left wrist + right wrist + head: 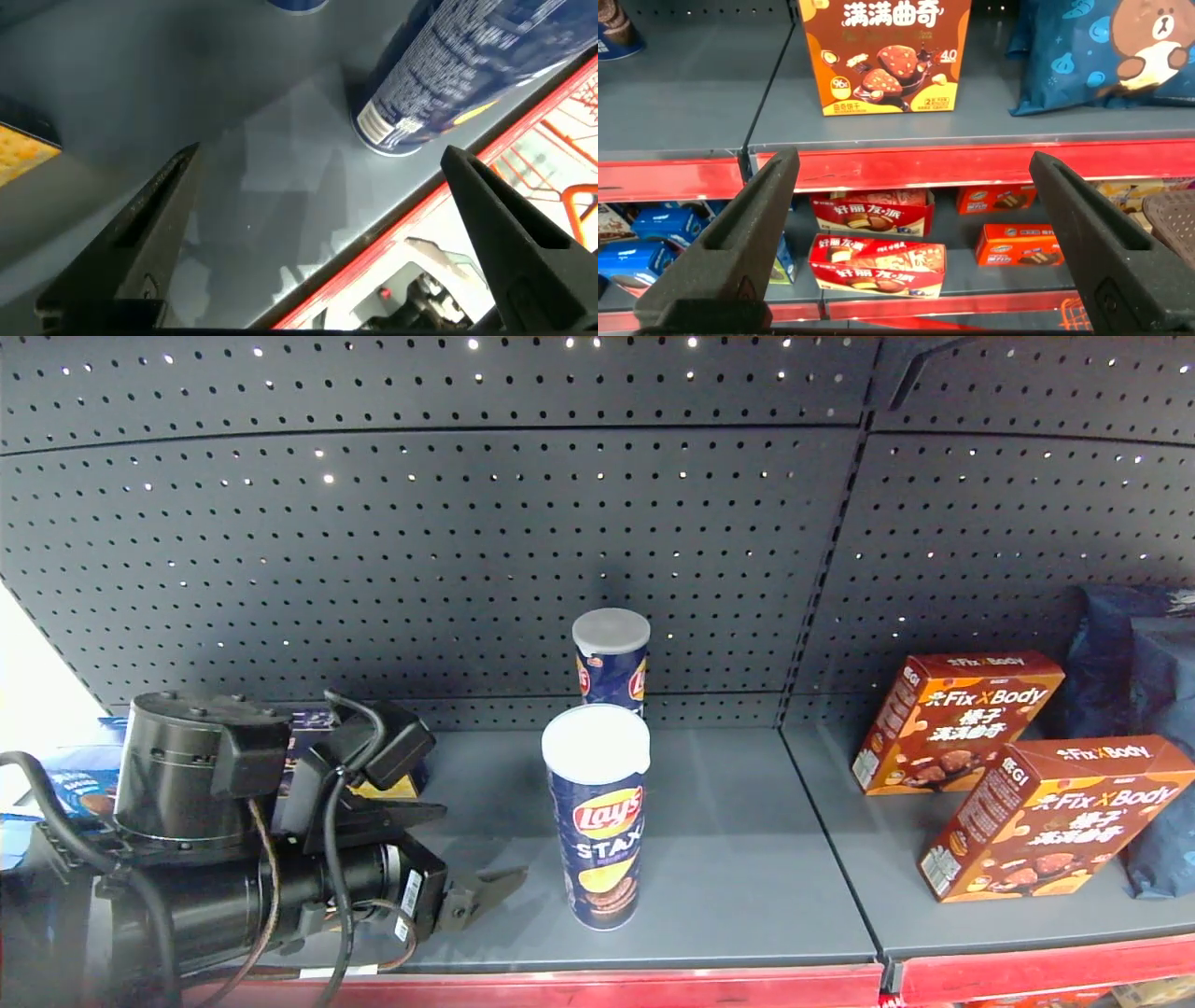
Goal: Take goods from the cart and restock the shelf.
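Your left gripper (481,845) lies low over the left part of the grey shelf (747,859), close to its red front edge (653,980). Its jaws stand wide apart and hold nothing. The left wrist view confirms bare shelf surface between the two dark fingers (140,224).

Just beside that gripper, toward the shelf's middle, a navy chip can with a white lid (597,821) stands upright near the front edge. It is clear of both fingers. A second chip can with a grey lid (611,663) stands upright directly behind the first, close to the perforated back panel (420,541). From the head view you cannot tell whether the two cans touch.

Behind the left arm there is a box with a yellow face (397,786), mostly hidden. A blue packet (70,784) sits at the far left.

On the neighbouring bay to the right, two brown biscuit boxes stand upright, one toward the back (957,721) and one toward the front (1055,817). Dark blue bags (1144,644) sit beside them at the right edge.

Your right gripper (915,159) is out in front of the shelving, facing that right bay. Its jaws are also wide apart and empty. Beyond it are a brown biscuit box (885,54) and a blue bag printed with a bear (1102,51). Red boxes (876,264) and orange boxes (1018,245) sit on the shelf below.
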Tool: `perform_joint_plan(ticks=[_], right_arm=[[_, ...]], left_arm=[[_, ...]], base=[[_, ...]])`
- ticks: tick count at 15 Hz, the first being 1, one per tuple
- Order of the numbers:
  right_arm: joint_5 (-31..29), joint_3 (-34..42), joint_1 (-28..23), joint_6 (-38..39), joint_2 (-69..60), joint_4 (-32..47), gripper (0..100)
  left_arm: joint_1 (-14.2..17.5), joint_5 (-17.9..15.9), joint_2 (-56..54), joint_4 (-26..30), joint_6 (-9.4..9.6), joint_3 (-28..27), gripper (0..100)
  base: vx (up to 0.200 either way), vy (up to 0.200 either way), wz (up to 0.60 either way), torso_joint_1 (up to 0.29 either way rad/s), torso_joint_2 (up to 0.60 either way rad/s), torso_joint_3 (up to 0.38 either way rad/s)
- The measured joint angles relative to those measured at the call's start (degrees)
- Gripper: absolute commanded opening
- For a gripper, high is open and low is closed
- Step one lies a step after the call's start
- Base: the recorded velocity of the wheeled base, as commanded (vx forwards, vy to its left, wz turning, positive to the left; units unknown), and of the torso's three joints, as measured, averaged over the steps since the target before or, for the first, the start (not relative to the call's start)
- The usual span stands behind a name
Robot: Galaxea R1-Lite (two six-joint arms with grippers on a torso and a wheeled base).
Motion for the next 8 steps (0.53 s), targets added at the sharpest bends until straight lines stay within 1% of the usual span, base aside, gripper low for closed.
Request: perform_joint_plan(ticks=[2, 4, 8], right_arm=[[0.0, 0.0, 0.0, 0.0, 0.0, 0.0, 100], [-0.01, 0.0, 0.0, 0.0, 0.0, 0.02, 100], [0.0, 0.0, 0.0, 0.0, 0.0, 0.02, 100]], left_arm=[[-0.23, -0.02, 1.18, -0.3, 0.0, -0.44, 100], [-0.48, -0.02, 2.34, -2.29, 0.06, -0.6, 100], [-0.67, -0.05, 4.35, -2.51, 0.68, -1.49, 100]], base=[[0.0, 0.0, 0.0, 0.0, 0.0, 0.0], [0.0, 0.0, 0.0, 0.0, 0.0, 0.0], [0.0, 0.0, 0.0, 0.0, 0.0, 0.0]])
